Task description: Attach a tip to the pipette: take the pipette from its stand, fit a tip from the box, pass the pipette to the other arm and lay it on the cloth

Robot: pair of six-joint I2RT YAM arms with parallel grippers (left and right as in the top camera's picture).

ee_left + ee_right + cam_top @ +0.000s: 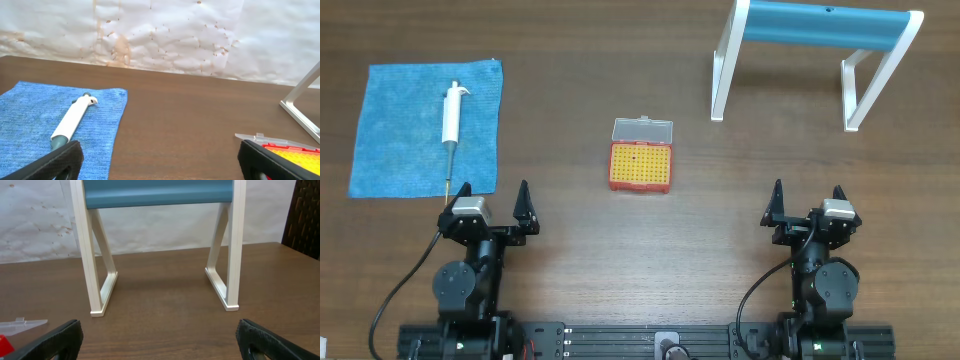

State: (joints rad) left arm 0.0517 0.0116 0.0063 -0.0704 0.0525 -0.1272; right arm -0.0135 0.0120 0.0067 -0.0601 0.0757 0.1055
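Pipette: your pipette lies flat on the cloth at the far left, with its head toward the far side and its point toward you.
Tip: a thin yellowish tip shows at the pipette's near end and reaches the cloth's near edge, so the fitting looks done.
Stand: the stand at the far right holds nothing.
Box: the box sits mid-surface, between cloth and stand, with its lid open and rows of tips showing.
Left gripper: the left gripper is spread wide and holds nothing. It sits at the cloth's near right corner, close beside the pipette's tip end but apart from it.
Right gripper: the right gripper is also spread wide and empty. It is on the near right, well apart from the stand.
Done: by the look of it, every step is done (pick-up, tip, hand-over and lay-down).
Left: nothing that you can see, though you cannot judge from here how firmly the tip is seated.
Surface: the surface is dark brown wood grain.
Room: a white wall with brownish stains rises behind the far edge.
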